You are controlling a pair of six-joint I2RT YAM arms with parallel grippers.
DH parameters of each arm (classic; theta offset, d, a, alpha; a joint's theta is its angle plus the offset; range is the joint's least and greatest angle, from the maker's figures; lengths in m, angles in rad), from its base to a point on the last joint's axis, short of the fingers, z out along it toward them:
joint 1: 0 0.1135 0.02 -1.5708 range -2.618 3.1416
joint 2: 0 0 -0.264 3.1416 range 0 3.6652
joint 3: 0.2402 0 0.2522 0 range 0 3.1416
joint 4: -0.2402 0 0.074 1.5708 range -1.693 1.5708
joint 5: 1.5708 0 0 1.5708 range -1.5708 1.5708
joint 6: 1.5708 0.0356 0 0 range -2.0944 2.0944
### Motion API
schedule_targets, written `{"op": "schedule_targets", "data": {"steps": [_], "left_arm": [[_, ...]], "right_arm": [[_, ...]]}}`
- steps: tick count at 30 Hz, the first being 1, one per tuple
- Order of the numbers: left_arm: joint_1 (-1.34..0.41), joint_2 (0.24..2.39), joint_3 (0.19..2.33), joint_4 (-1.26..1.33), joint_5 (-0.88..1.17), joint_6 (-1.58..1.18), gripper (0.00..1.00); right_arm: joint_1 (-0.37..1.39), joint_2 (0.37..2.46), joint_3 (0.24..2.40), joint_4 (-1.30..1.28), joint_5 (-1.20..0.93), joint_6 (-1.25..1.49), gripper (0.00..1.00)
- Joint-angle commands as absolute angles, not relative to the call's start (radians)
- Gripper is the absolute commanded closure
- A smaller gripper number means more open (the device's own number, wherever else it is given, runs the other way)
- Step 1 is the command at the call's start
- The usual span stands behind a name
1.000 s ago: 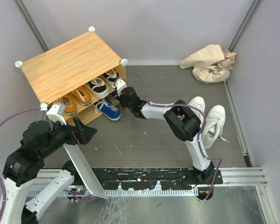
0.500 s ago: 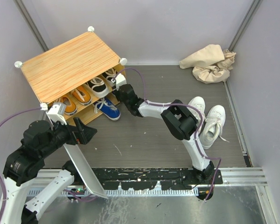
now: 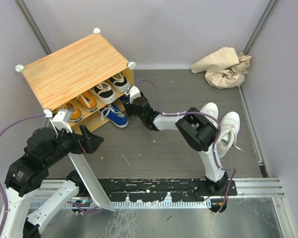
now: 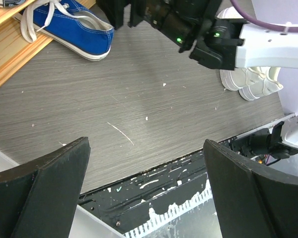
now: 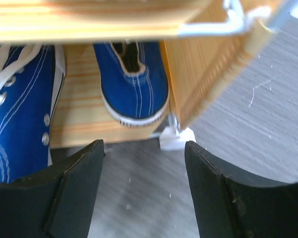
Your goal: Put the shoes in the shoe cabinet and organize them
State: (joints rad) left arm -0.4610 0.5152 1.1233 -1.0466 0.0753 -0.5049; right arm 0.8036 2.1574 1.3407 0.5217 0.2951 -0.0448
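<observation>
Top view: we are logging the right gripper (image 3: 130,99) at the lower shelf of the striped wood-grain shoe cabinet (image 3: 74,69), nearer it than the left gripper (image 3: 93,141). Left wrist: fingers (image 4: 49,183) are gaping wide, empty. Right wrist: fingers (image 5: 69,193) are spread wide, empty. The blue canvas sneaker (image 5: 134,84) is sitting shelved at their 12 o'clock, long axis 12–6, toe pointing inward.

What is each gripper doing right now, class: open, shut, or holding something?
Left gripper: open, holding nothing.
Right gripper: open, holding nothing.

No readable text anywhere — no labels, brands, numbers or signs show on anything
</observation>
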Motion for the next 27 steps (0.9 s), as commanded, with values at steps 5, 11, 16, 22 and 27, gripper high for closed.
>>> {"op": "schedule_targets", "data": {"steps": [5, 11, 16, 22, 27], "left_arm": [[-0.46, 0.509, 1.131, -1.028, 0.069, -0.489, 0.02], [-0.46, 0.502, 1.126, -1.028, 0.066, -0.497, 0.02], [-0.46, 0.5, 1.12, -1.029, 0.067, -0.502, 0.02], [-0.46, 0.484, 1.115, -1.04, 0.053, -0.505, 0.02], [-0.46, 0.485, 1.109, -1.042, 0.051, -0.499, 0.02]], "right_arm": [[0.794, 1.847, 1.185, 0.525, 0.152, 0.014, 0.28], [0.801, 1.788, 1.103, 0.457, -0.01, -0.005, 0.28], [0.822, 1.8, 1.099, 0.449, -0.121, -0.005, 0.28], [0.843, 1.857, 1.148, 0.438, -0.147, 0.01, 0.28], [0.851, 1.921, 1.206, 0.413, -0.159, 0.014, 0.28]]}}
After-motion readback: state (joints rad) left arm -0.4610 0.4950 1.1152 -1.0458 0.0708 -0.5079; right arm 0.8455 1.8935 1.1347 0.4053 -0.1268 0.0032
